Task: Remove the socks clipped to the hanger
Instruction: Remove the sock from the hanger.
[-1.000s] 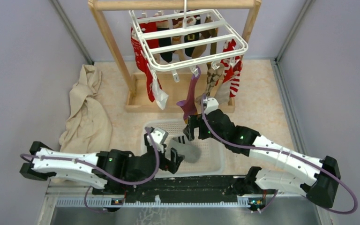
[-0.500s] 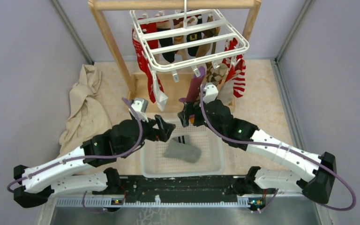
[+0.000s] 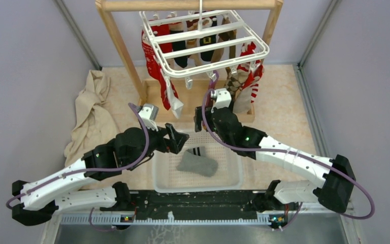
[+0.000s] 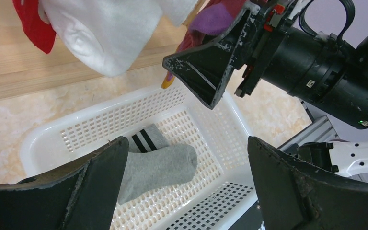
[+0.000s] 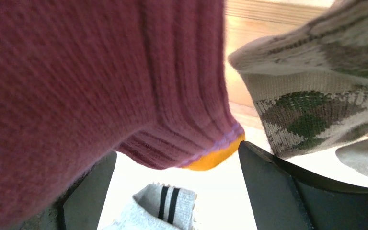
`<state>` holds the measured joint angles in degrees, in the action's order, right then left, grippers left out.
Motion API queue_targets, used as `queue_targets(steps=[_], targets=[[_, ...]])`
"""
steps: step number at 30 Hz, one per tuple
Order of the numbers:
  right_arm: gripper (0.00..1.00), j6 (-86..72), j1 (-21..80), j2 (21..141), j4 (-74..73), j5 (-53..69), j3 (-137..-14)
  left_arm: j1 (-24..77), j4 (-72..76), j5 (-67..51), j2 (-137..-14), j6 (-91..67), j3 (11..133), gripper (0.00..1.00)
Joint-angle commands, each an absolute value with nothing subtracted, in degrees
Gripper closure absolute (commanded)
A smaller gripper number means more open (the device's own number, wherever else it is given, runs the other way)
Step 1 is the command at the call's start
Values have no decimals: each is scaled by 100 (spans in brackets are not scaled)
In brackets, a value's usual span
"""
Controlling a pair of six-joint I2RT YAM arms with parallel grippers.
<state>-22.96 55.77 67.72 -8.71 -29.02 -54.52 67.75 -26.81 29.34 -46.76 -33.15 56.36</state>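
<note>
The white hanger (image 3: 203, 40) hangs from the wooden frame, with several socks clipped under it. Among them are a red and white one (image 3: 158, 76), a black one with a buckle (image 3: 208, 43), an argyle one (image 3: 236, 84) and a red-white striped one (image 3: 255, 81). My right gripper (image 3: 199, 118) stands open just below the hanger. The lower end of the magenta sock (image 5: 100, 72), with its orange toe, hangs between the fingers. My left gripper (image 3: 180, 140) is open and empty over the basket's back left corner. A grey sock (image 3: 198, 163) lies in the basket.
The white mesh basket (image 3: 233, 178) sits in front of the wooden frame (image 3: 122, 51). A crumpled beige cloth (image 3: 94, 117) lies at the left. The argyle sock (image 5: 316, 96) hangs close to the right of my right gripper. Grey walls stand on both sides.
My left arm has swung from low over the basket up toward its back left corner. My right gripper has risen along the magenta sock toward the hanger and spread its jaws slightly wider.
</note>
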Motion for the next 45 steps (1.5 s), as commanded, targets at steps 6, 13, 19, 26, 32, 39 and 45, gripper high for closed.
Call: queue_targets(steps=[6,13,19,26,32,39,45], targets=[[26,-2122,5438,7035,-118,-3343,-5657,6759,-2742,2783,-4636,-3251,5730,1],[89,-2032,5423,6870,-44,-3221,-5517,6759,-2645,2673,-4608,-3248,5809,1],[100,-2011,5423,6604,-155,-3068,-5283,6759,-2385,2540,-4953,-3071,6684,1],[100,-1882,5505,6228,-271,-2751,-5130,6759,-1755,2147,-5630,-2674,7872,1],[100,-1963,5632,5913,-483,-2405,-5054,6759,-1294,1967,-6164,-2336,8505,1],[100,-2053,5868,5555,-860,-2134,-4946,6759,-1040,2121,-6709,-2122,8905,1],[100,-2100,6086,5307,-1090,-2168,-4857,6759,-910,2382,-6943,-2127,8963,1]])
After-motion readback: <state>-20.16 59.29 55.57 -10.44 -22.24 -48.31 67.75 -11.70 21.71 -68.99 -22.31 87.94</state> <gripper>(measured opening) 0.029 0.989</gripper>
